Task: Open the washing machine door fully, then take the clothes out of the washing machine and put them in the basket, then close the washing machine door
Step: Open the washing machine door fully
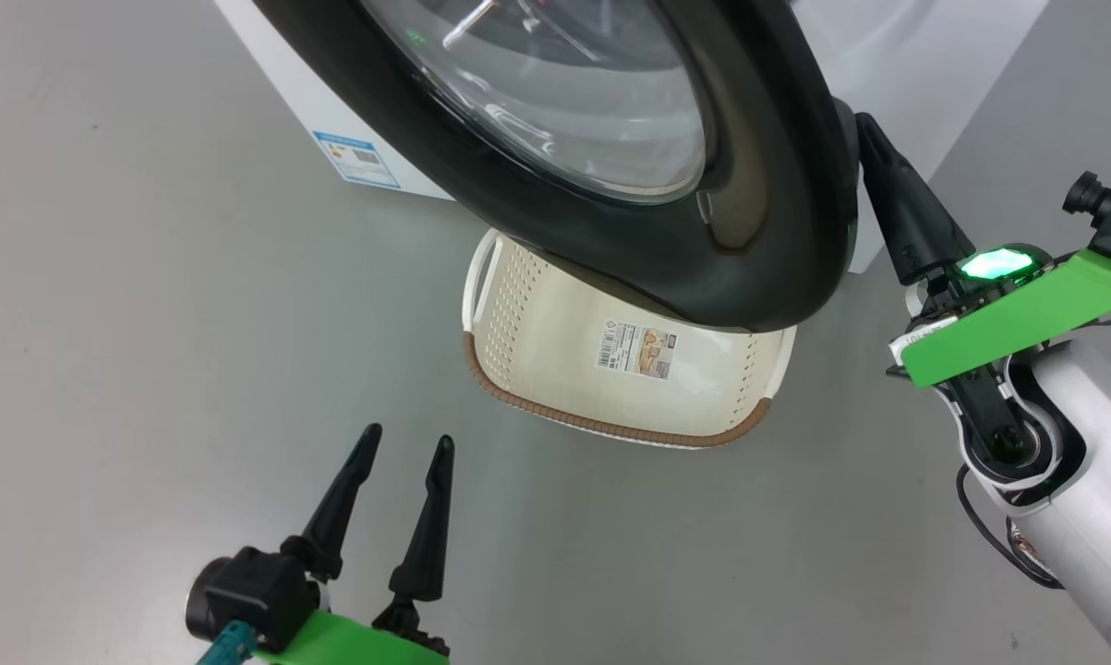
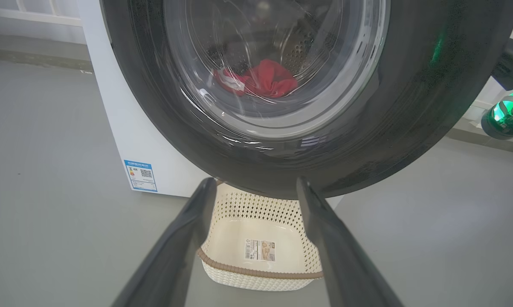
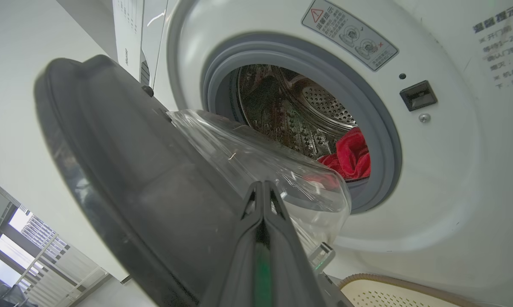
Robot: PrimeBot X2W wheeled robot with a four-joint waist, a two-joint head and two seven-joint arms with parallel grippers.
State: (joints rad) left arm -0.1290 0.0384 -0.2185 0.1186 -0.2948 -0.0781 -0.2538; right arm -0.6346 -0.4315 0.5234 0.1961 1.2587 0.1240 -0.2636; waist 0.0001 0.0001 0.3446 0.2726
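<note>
The washing machine door [image 1: 777, 231] stands partly open, its black rim and glass bowl hanging over the cream basket [image 1: 555, 351] on the floor. My right gripper [image 1: 864, 125] is shut, with nothing between its fingers, and its tips rest at the door's right edge. In the right wrist view the right gripper [image 3: 262, 185] lies along the door's inner side [image 3: 132, 170], by the glass bowl. Red clothes [image 3: 350, 155] lie in the washing machine drum [image 3: 290, 111]; the clothes [image 2: 260, 81] also show through the glass. My left gripper [image 1: 407, 436] is open, low in front of the basket [image 2: 260, 256].
The white washing machine [image 1: 333, 111] carries a blue sticker [image 1: 356, 159] low on its side. A latch slot [image 3: 418, 96] and a warning label [image 3: 350, 34] sit beside the grey rubber ring [image 3: 384, 128]. Grey floor [image 1: 149, 369] spreads left of the basket.
</note>
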